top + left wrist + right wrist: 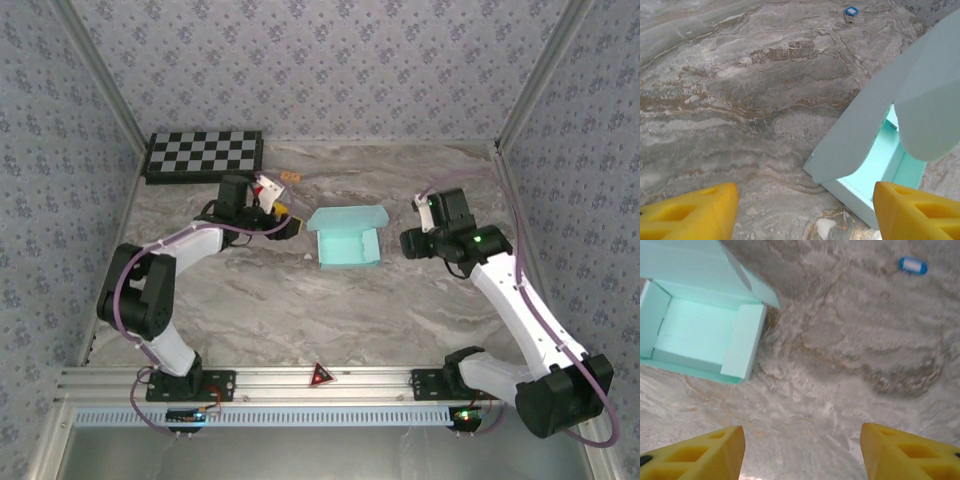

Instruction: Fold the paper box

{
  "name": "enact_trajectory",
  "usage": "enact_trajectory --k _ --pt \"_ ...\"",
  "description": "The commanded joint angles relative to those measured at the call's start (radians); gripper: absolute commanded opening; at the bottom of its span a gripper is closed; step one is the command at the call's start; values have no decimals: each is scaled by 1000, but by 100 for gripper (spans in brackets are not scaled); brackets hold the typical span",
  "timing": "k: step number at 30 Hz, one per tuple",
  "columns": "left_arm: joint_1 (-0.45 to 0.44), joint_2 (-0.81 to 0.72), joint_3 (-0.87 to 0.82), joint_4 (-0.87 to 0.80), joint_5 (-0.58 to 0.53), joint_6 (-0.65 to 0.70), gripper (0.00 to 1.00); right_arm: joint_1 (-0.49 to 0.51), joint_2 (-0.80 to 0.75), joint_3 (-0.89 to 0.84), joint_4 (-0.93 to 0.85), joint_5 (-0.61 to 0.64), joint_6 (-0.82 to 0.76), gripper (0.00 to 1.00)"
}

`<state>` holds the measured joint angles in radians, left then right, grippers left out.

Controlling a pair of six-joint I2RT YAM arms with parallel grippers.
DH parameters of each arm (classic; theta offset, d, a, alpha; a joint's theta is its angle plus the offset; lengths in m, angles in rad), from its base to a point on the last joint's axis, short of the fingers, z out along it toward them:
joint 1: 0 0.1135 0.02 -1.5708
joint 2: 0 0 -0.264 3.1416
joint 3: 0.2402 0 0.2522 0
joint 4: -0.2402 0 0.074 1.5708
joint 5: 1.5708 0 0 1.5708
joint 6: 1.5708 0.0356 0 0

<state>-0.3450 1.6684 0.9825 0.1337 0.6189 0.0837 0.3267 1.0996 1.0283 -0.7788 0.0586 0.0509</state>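
Yellow-fingered left gripper (pixel 805 202) and right gripper (pixel 802 442) both gape, holding nothing, flanking the part-formed paper box (pixel 347 245) mid-way across the table (pixel 300 310), nearer its far edge; lid flap (pixel 345 216) unfolded, so a one-sided push likely skids the light card or buckles a wall.

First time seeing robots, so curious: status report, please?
Left end effector open, empty. Right end effector open, empty. Box between them, walls up, lid open. Nothing in the way.
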Motion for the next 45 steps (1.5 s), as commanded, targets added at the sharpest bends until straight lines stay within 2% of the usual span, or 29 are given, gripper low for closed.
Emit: enact_trajectory --k 1,12,17,33,37,42,45 --pt "-13 39 -5 111 51 46 70 -8 -29 -41 58 -18 109 64" --pt "-39 124 23 156 120 73 67 -5 -33 -88 77 3 120 66" --pt "-50 155 50 174 136 60 57 -5 -38 -97 76 14 122 66" --pt "-62 191 60 265 184 -7 35 -9 -30 -149 85 0 156 67" --pt "-64 194 69 261 193 -8 21 -9 -29 -157 85 5 155 68" --pt "-65 186 63 261 189 -16 10 -11 -29 -175 105 0 163 68" --pt "-65 172 51 262 182 -23 9 -12 -26 -187 132 -9 165 68"
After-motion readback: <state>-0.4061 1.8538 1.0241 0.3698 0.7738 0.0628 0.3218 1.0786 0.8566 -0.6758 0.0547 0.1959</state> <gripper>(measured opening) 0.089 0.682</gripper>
